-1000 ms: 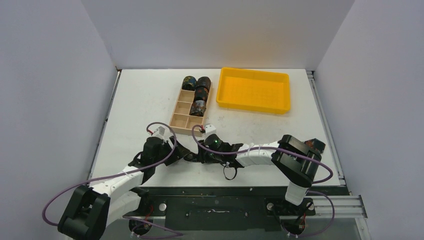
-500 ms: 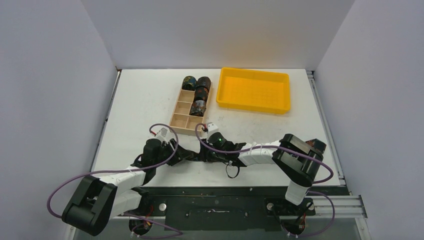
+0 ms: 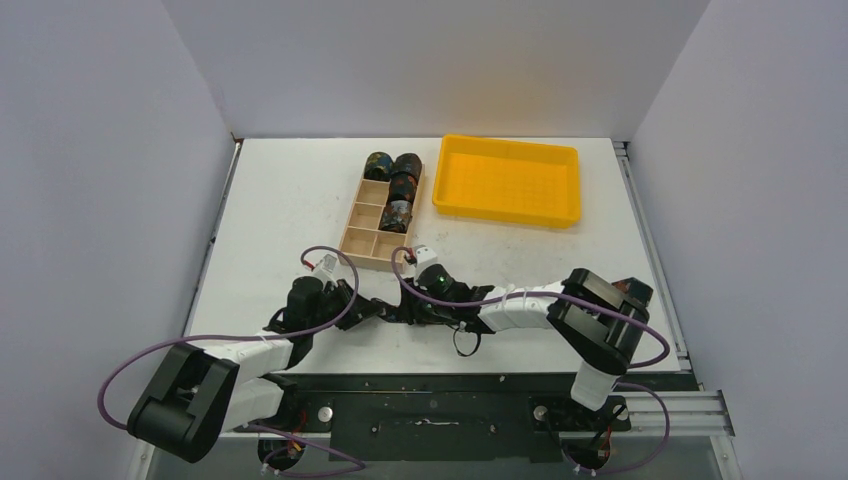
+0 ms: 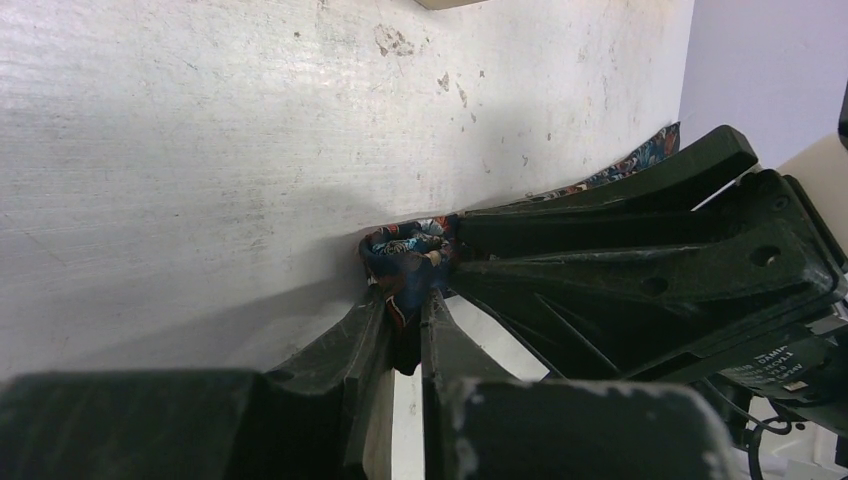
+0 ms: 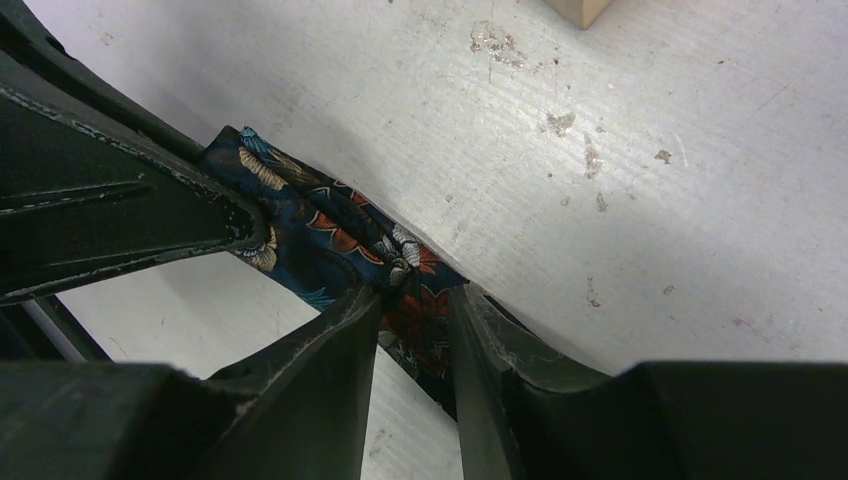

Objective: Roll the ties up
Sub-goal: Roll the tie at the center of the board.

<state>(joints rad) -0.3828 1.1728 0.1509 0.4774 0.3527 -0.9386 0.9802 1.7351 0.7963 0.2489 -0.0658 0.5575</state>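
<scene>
At lower centre of the top view, left gripper point(image 4: 405, 322) and right gripper point(image 5: 412, 300) both pinch one tie point(image 5: 300, 212) (almost nose to nose); wind it taut, edges aligned.

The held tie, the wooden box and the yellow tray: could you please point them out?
tie point(image 5: 320, 225), right wrist view, middle of the patterned fabric.
wooden box point(image 3: 358, 240), top external view, an empty near compartment.
yellow tray point(image 3: 508, 182), top external view, its bare floor.

The top camera is looking down from high behind the near edge, taking in the whole table point(image 3: 290, 190). Both wrist cameras are peering along its surface at close range, facing each other, sharing one patterned tie point(image 4: 405, 255).
</scene>
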